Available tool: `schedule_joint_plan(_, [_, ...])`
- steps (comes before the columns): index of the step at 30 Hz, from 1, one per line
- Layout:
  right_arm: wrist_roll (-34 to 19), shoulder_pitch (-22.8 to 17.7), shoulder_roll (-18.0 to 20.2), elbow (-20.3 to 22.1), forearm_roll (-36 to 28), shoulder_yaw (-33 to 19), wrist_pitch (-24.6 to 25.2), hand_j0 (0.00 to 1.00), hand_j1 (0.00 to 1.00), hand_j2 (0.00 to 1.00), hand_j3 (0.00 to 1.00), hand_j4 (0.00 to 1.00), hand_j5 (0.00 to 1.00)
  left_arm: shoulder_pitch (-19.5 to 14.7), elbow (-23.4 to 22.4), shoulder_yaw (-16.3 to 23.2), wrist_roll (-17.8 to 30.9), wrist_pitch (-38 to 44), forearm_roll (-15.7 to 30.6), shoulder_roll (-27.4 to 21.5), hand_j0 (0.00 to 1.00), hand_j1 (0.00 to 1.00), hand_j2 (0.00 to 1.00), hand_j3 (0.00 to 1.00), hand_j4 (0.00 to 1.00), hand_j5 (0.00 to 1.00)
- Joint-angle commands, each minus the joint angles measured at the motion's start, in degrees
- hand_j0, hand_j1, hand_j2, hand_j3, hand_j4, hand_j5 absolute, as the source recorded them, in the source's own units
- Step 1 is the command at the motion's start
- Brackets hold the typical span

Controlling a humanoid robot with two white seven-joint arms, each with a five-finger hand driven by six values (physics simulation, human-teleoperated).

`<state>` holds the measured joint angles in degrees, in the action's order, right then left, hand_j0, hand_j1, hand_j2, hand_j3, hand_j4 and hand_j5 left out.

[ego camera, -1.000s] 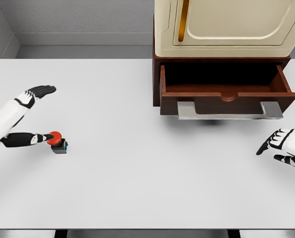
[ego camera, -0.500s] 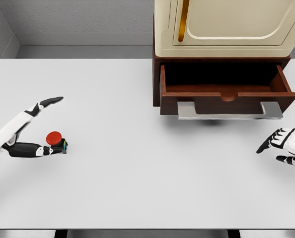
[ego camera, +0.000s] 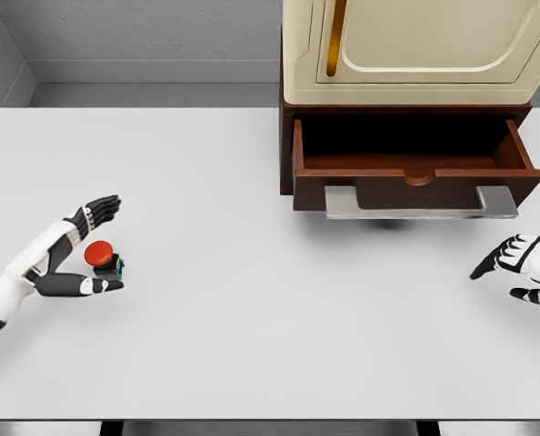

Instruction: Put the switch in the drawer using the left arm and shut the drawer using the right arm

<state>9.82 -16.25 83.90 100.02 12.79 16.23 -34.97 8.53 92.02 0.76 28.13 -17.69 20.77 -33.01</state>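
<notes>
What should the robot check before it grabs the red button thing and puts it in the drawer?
1. Drawer pulled open: ok.
2. Room inside the drawer: ok, nothing shows in it.
3. Switch upright on the table: ok.
4. Left hand around the switch, thumb on one side and fingers on the other: ok.
5. Fingers shut on the switch: not ok, they are spread.
6. Right hand clear of the drawer front: ok, it rests low by the right edge.
</notes>
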Motion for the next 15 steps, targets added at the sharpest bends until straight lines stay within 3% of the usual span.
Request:
schedule_joint_plan(1, [0.0, -0.1, 0.2, 0.0, -0.4, -0.1, 0.0, 0.7, 0.7, 0.7, 0.7, 0.7, 0.7, 0.0, -2.5, 0.0, 0.0, -0.1, 0.8, 0.7, 1.0, 1.0, 1.0, 1.0, 1.0, 1.0])
schedule_joint_plan(6, [0.0, -0.1, 0.2, 0.1, -0.4, -0.1, 0.0, 0.7, 0.7, 0.7, 0.7, 0.7, 0.7, -0.4, -8.0, -0.2, 0.1, -3.5, 0.0, 4.4, 1.0, 1.0, 1.0, 1.0, 1.0, 1.0])
schedule_joint_plan(9, [0.0, -0.1, 0.1, 0.8, -0.4, -0.1, 0.0, 0.7, 0.7, 0.7, 0.7, 0.7, 0.7, -0.5, -8.8, -0.2, 0.0, -3.6, -0.1, 4.4, 1.0, 1.0, 1.0, 1.0, 1.0, 1.0])
schedule_joint_plan(11, [0.0, -0.1, 0.1, 0.8, -0.4, -0.1, 0.0, 0.7, 0.7, 0.7, 0.7, 0.7, 0.7, -0.5, -9.5, -0.3, 0.0, -7.1, -0.2, 4.4, 0.9, 0.9, 0.9, 0.9, 0.9, 0.9])
schedule_joint_plan(15, [0.0, -0.1, 0.2, 0.8, -0.4, -0.1, 0.0, 0.7, 0.7, 0.7, 0.7, 0.7, 0.7, -0.3, -9.2, -0.8, 0.1, -12.7, -0.2, 4.3, 0.88, 0.88, 0.88, 0.88, 0.88, 0.88])
